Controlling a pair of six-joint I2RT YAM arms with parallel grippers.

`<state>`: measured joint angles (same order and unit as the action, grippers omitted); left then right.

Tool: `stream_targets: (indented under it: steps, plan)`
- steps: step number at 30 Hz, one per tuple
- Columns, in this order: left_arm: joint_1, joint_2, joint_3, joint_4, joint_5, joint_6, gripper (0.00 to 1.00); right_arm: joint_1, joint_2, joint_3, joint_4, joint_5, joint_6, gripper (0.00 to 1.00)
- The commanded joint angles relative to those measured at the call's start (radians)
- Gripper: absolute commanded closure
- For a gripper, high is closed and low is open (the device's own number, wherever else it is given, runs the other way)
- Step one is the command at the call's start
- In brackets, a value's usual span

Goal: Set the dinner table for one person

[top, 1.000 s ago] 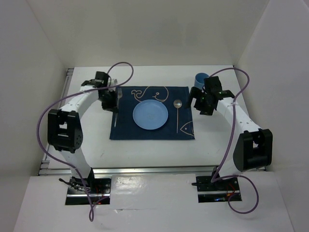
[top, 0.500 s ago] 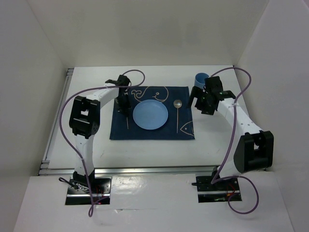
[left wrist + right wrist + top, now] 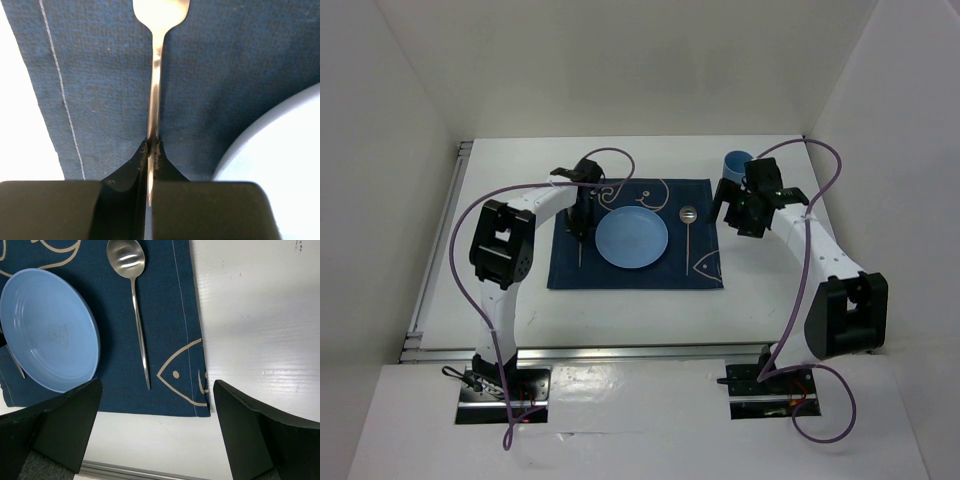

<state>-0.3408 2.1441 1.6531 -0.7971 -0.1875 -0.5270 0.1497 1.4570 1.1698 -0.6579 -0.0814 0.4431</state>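
My left gripper is shut on the handle of a silver fork, holding it low over the navy placemat just left of the blue plate. The fork's tines point toward the far edge. A silver spoon lies on the mat right of the plate. My right gripper is open and empty above the white dinner table, beside the mat's right edge. In the right wrist view the plate, spoon and mat lie ahead of the open gripper.
A blue cup stands on the table behind my right gripper, off the mat's far right corner. Metal rails run along the table's near and left edges. White walls close in the back and sides.
My left gripper has carried the fork to the right, from the mat's left edge to a spot beside the plate. The right arm has barely moved.
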Motion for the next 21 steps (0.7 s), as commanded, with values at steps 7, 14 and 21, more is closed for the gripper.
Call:
stream_targets:
  steps: [7, 14, 21]
  plan:
    - [0.008, -0.016, 0.028, -0.005, -0.018, 0.087, 1.00, -0.006, -0.060, 0.008, 0.011, 0.031, -0.018, 0.00]
    - [0.031, 0.003, 0.017, -0.025, 0.040, 0.064, 1.00, -0.006, -0.050, 0.018, 0.011, 0.022, -0.027, 0.00]
    - [0.051, 0.014, 0.005, -0.033, 0.099, 0.045, 1.00, -0.006, -0.050, 0.017, 0.000, 0.031, -0.027, 0.00]
